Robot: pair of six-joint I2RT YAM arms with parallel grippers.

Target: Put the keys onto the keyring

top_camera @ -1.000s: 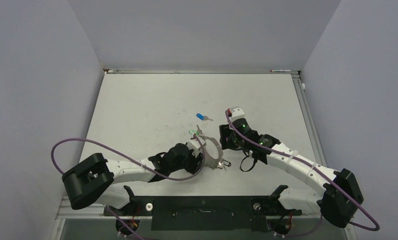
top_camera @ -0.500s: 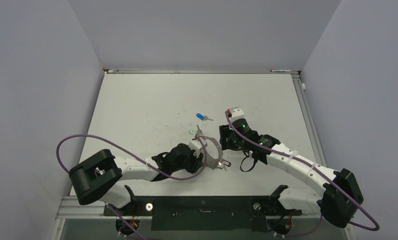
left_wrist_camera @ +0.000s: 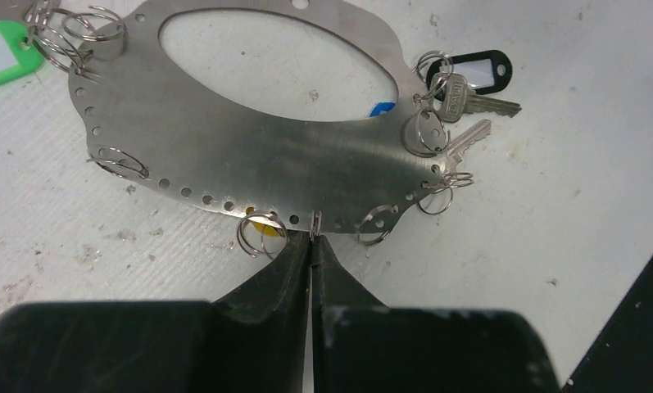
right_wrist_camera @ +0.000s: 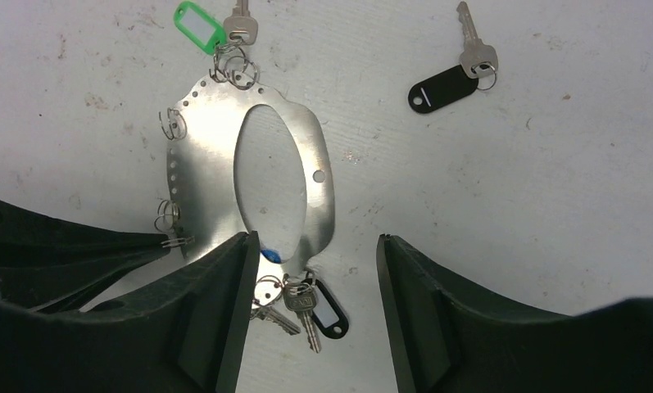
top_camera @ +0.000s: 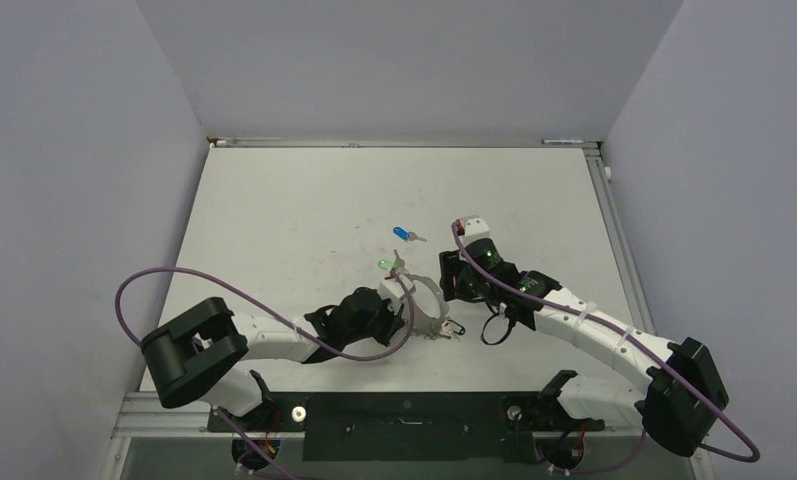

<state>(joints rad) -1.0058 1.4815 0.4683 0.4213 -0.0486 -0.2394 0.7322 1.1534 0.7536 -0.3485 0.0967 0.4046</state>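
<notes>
The left gripper is closed tight on a small wire ring at the perforated rim of the keyring, a flat, polished sheet-metal oval lying on the scuffed white counter, probably to steady it, while the right gripper hovers above, wide open and empty, near a loose black-tagged key.

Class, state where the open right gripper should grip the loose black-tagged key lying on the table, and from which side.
Probably the black tag, pinched across its narrow width from straight above: it lies flat, with bare table along both long sides.
</notes>
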